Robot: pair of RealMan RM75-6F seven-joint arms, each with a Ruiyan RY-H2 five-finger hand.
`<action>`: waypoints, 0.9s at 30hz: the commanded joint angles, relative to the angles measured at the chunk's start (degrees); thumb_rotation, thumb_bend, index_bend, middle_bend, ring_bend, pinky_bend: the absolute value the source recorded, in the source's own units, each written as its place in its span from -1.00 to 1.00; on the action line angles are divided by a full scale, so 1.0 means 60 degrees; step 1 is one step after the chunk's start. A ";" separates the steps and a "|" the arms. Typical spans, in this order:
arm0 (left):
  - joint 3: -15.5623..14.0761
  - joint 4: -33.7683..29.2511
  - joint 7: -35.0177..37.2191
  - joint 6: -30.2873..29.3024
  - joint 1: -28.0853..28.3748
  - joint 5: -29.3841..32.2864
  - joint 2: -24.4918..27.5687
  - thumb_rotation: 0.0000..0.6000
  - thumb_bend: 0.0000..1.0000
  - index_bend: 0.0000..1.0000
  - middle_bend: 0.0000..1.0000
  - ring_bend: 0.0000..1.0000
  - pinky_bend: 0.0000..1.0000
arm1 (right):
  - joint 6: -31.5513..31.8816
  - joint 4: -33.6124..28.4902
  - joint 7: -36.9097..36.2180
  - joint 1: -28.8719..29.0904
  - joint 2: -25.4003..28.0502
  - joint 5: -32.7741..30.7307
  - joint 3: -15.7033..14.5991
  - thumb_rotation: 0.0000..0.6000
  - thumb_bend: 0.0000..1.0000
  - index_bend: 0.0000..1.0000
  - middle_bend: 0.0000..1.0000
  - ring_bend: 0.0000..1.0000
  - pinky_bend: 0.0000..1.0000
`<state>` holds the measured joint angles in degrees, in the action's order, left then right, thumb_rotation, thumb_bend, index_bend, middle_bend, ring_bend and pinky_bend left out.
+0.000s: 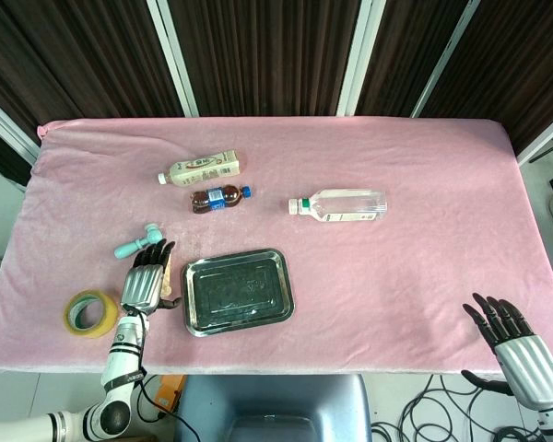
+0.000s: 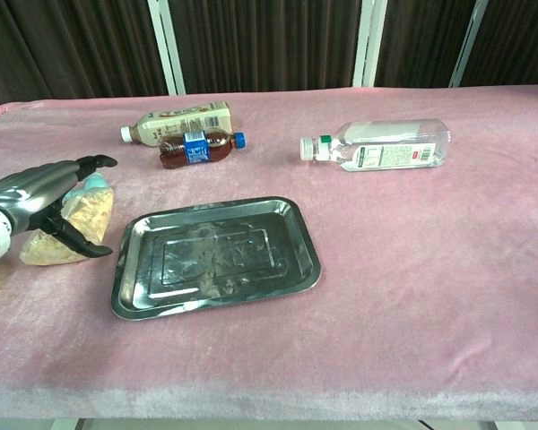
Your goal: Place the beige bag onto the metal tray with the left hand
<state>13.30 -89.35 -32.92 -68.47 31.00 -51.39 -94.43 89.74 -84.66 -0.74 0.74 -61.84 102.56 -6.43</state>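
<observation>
**Left hand poised over the bag, grasp not yet made**

The left hand (image 2: 49,202) hovered over the beige bag (image 2: 72,228), fingers spread, not visibly gripping it. The bag lay on the bench (image 2: 430,269) just left of the metal tray (image 2: 278,278). Next, likely, it needed to close, lift and carry rightward. The right hand (image 1: 511,336) was open, well apart.

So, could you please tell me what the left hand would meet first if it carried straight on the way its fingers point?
The left hand points away from the robot; the first thing ahead looks to be the teal tool, just beyond its fingertips. Their height above it is unclear.
</observation>
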 commanded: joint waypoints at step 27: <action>-0.0149 0.1991 -0.1117 -0.0255 0.0520 0.0489 -0.0946 1.00 -0.36 -0.52 -0.42 -0.37 -0.42 | 0.0003 0.0061 0.0052 0.0006 -0.0037 0.0075 -0.0033 1.00 -0.95 -1.00 -1.00 -1.00 -0.58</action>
<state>12.40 -78.35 -38.78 -69.92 33.75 -49.08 -99.33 89.75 -84.29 -0.43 0.78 -62.06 103.00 -6.62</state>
